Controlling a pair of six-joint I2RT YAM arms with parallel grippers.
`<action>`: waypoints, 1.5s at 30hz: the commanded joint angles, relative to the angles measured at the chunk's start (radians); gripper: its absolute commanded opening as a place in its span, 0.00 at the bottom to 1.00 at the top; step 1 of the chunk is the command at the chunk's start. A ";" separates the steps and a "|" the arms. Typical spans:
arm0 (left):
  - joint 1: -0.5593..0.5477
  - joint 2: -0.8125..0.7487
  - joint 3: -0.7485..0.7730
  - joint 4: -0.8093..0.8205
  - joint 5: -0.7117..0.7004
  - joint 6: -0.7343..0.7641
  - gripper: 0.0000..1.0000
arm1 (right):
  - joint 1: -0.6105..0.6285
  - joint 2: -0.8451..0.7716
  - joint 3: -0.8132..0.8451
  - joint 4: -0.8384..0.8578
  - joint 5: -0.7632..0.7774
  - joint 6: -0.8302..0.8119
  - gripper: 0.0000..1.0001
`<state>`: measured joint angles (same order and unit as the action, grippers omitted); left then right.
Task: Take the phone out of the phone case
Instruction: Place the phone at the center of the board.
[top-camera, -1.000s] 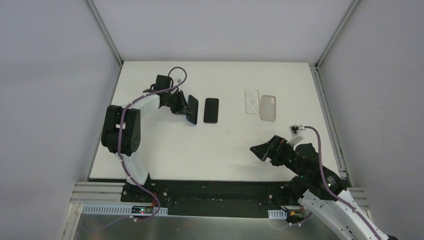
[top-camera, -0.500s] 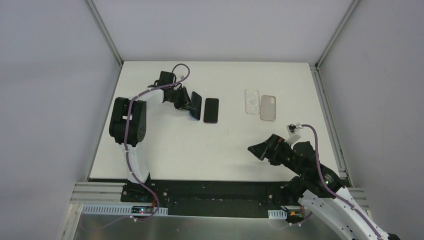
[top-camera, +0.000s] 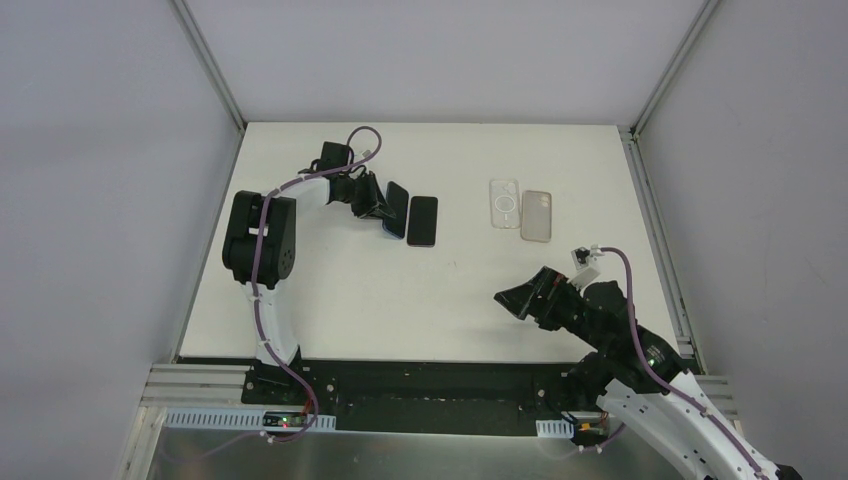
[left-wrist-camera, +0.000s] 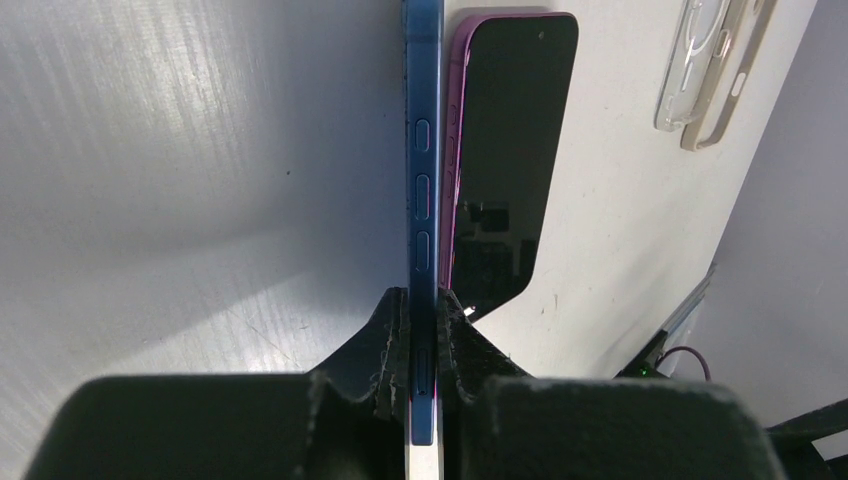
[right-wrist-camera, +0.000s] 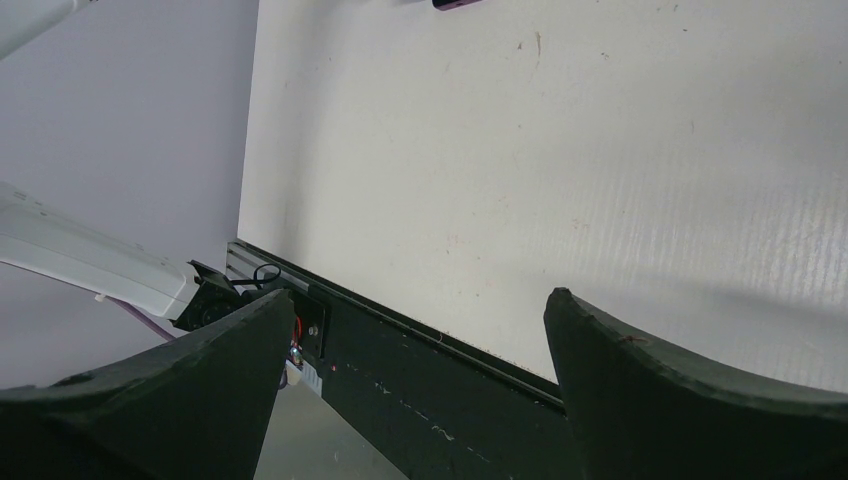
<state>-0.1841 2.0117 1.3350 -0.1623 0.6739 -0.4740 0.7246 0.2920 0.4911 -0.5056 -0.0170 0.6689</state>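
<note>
Right now my left gripper (top-camera: 378, 206) has its jaws clamped on the blue phone (left-wrist-camera: 422, 150), held on edge at upper centre-left of the top view, just beside the flat purple phone (top-camera: 422, 221). Two clear cases (top-camera: 505, 203) lie further right on the tabletop (top-camera: 400, 290). My right gripper (top-camera: 512, 300) hovers lower right, jaws apart.

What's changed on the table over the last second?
The left gripper, still shut on the blue phone, has carried it rightward, closer to the purple phone. The right gripper stays open, barely shifted. The clear case and tan case lie untouched.
</note>
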 joint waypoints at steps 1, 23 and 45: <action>-0.011 0.019 0.020 -0.006 0.018 -0.005 0.01 | 0.003 -0.002 0.020 0.026 -0.008 0.004 0.99; -0.004 0.000 0.002 -0.009 0.011 0.011 0.34 | 0.003 -0.001 0.023 0.017 0.004 -0.001 0.99; 0.017 -0.035 -0.013 -0.026 -0.088 0.035 0.53 | 0.004 -0.008 0.030 -0.007 0.011 -0.006 0.99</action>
<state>-0.1810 2.0232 1.3258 -0.1741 0.6193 -0.4614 0.7246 0.2840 0.4911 -0.5140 -0.0128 0.6685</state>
